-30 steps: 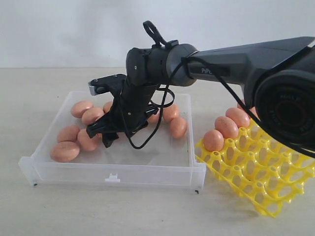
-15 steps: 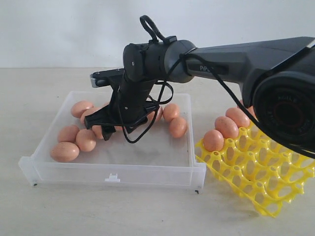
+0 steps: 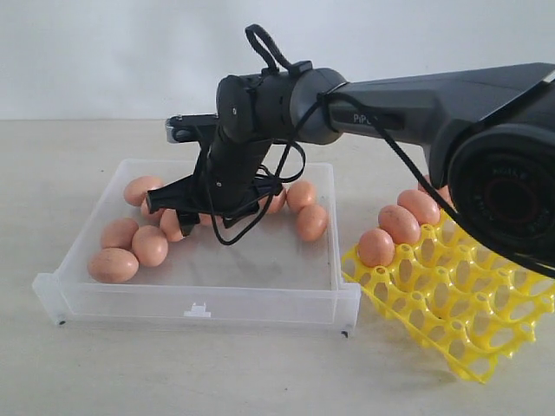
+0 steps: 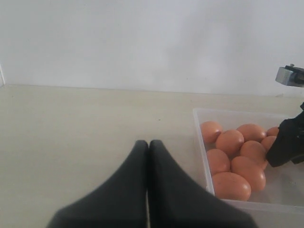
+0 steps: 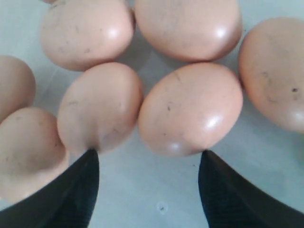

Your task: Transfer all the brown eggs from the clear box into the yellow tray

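Observation:
Several brown eggs (image 3: 113,264) lie in the clear box (image 3: 260,303), most of them along its left and far sides. Four more brown eggs (image 3: 399,224) sit in the cups along the left edge of the yellow tray (image 3: 473,316), which stands to the right of the box. My right gripper (image 3: 171,217) hangs open inside the box, just above the left cluster of eggs. In the right wrist view the right gripper (image 5: 149,154) holds nothing, and one egg (image 5: 190,108) lies just beyond its tips. My left gripper (image 4: 148,143) is shut and empty over bare table beside the box (image 4: 201,147).
The right arm (image 3: 416,104) reaches across from the right, above the tray and the box. A loose black cable (image 3: 260,221) hangs from its wrist into the box. Beige tabletop (image 3: 217,373) surrounds both containers and a plain wall stands behind.
My right gripper has risen a little and turned slightly, its jaws just as wide apart. The eggs near it have barely shifted.

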Motion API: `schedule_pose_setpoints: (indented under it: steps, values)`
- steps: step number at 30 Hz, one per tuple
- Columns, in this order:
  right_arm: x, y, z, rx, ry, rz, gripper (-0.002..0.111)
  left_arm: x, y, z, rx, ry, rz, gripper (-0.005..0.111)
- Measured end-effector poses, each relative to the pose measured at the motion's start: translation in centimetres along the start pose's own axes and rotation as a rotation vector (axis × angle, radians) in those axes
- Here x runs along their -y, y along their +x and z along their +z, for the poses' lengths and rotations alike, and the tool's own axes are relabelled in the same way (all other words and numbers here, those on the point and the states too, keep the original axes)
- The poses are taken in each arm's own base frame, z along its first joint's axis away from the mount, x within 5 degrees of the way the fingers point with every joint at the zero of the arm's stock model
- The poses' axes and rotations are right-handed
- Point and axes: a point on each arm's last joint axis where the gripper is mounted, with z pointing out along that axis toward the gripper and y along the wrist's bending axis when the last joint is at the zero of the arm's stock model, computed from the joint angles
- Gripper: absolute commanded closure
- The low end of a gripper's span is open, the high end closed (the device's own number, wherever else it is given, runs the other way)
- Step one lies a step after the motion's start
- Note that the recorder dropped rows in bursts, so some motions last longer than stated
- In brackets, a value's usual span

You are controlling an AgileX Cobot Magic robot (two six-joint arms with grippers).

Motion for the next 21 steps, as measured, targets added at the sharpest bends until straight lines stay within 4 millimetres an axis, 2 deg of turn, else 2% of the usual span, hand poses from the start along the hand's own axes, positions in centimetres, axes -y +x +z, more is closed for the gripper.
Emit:
schedule_pose_setpoints:
  steps: [9, 13, 21]
  values:
    - [1.2, -0.4, -0.3, 0.011, 0.029, 0.004, 0.050, 0.0, 0.0, 0.0, 0.000, 0.000, 0.000, 0.111]
    - [1.2, -0.6, -0.6, 0.015, 0.033, 0.002, 0.039, 0.0, 0.0, 0.0, 0.000, 0.000, 0.000, 0.111]
    - [0.8, -1.5, -1.5, 0.057, 0.024, -0.003, 0.040, 0.0, 0.0, 0.0, 0.000, 0.000, 0.000, 0.111]
